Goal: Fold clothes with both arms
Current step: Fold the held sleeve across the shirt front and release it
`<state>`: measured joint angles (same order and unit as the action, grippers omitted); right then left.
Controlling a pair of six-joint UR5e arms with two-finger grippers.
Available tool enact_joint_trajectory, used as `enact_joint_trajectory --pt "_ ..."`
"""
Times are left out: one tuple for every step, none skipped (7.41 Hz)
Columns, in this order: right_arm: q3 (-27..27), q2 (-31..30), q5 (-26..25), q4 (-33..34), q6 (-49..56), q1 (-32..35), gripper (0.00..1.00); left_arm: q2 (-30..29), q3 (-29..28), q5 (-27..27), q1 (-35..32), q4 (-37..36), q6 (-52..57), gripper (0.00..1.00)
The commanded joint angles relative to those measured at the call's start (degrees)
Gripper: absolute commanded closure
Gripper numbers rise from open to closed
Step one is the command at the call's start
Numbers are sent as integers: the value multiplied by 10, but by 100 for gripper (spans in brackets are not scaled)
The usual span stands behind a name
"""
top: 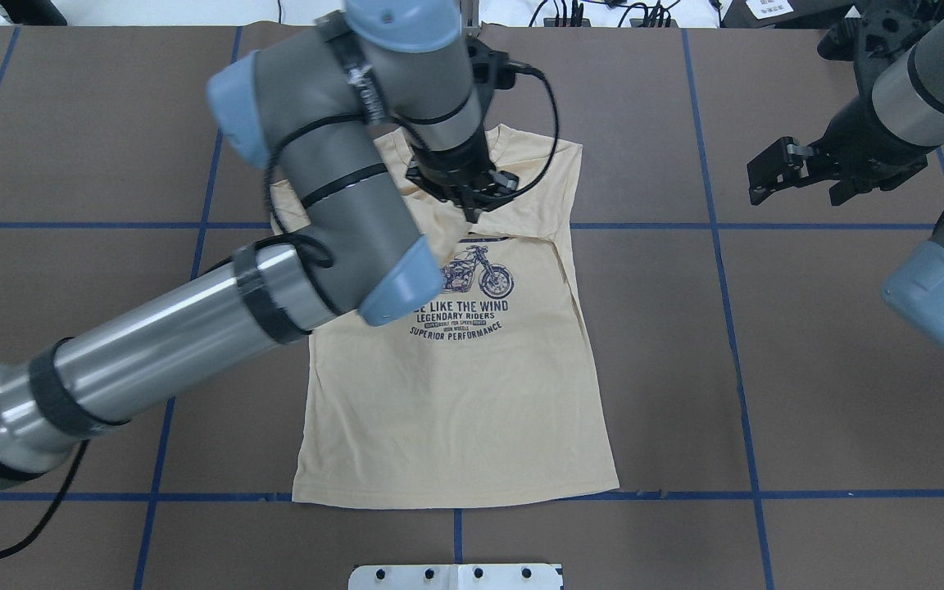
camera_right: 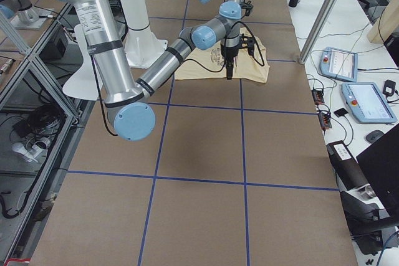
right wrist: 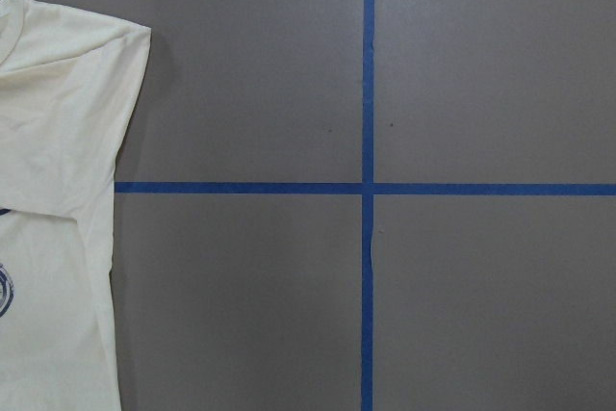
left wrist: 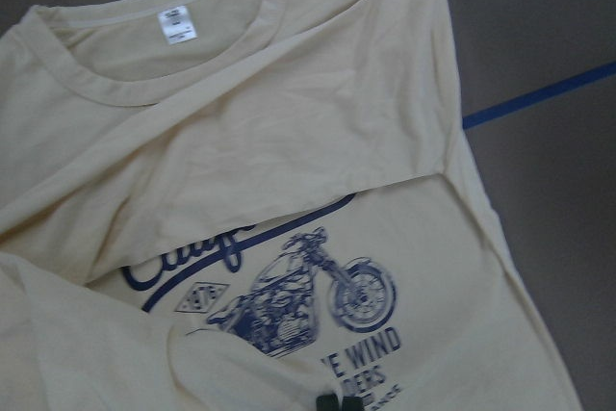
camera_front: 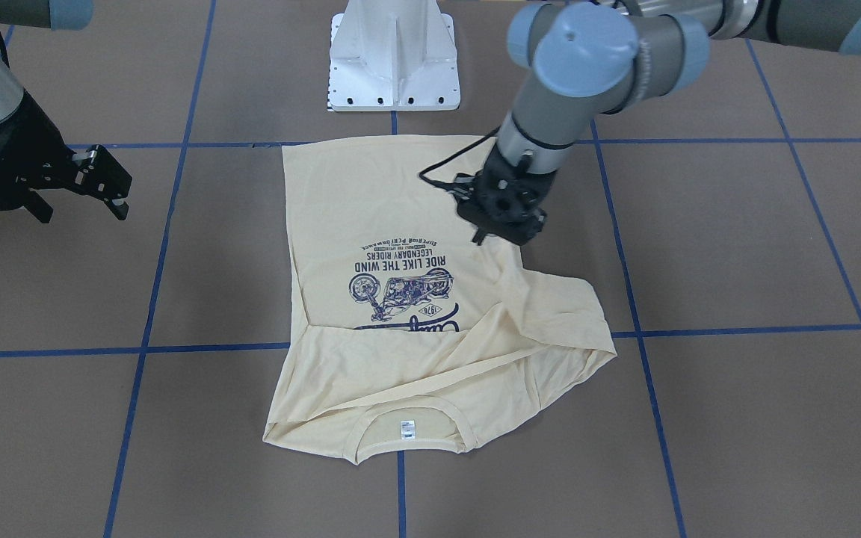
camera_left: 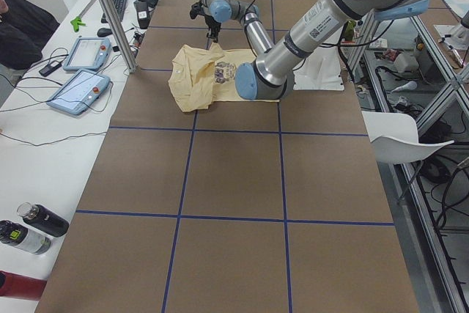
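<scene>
The robot's near left arm (camera_left: 293, 43) reaches from the right across a brown table (camera_left: 234, 181) gridded with blue tape (camera_left: 220, 129). Its left gripper (camera_left: 212, 40) points down over a rumpled cream-yellow T-shirt (camera_left: 194, 82) at the far end. Two teach pendants (camera_left: 77, 91) lie on the left, and bottles (camera_left: 40, 219) lie at the near left.

The T-shirt (top: 456, 410) is pale cream-yellow, with a navy motorcycle print (top: 476, 277) and a white neck label (camera_front: 406, 428). The counter (camera_front: 737, 239) is brown, gridded by blue lines (camera_front: 699, 329). The left arm (top: 152, 360) and right arm (top: 923, 82) are silver-grey with light blue joint caps; the pedestal (camera_front: 393, 60) is white.
</scene>
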<state>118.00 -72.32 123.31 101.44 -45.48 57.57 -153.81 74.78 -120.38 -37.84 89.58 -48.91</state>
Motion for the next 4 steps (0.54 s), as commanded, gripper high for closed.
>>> enact_joint_trajectory --pt "2 3 1 0 -1 0 0 -98 -141 36 42 46 -84 100" --pt "0 3 1 0 -1 -1 0 -107 -176 44 50 84 -111 100" --pt "-1 3 1 0 0 -1 0 -108 -181 45 51 89 -116 100" --pt "0 3 1 0 -1 -2 0 -110 -183 44 53 92 -140 51"
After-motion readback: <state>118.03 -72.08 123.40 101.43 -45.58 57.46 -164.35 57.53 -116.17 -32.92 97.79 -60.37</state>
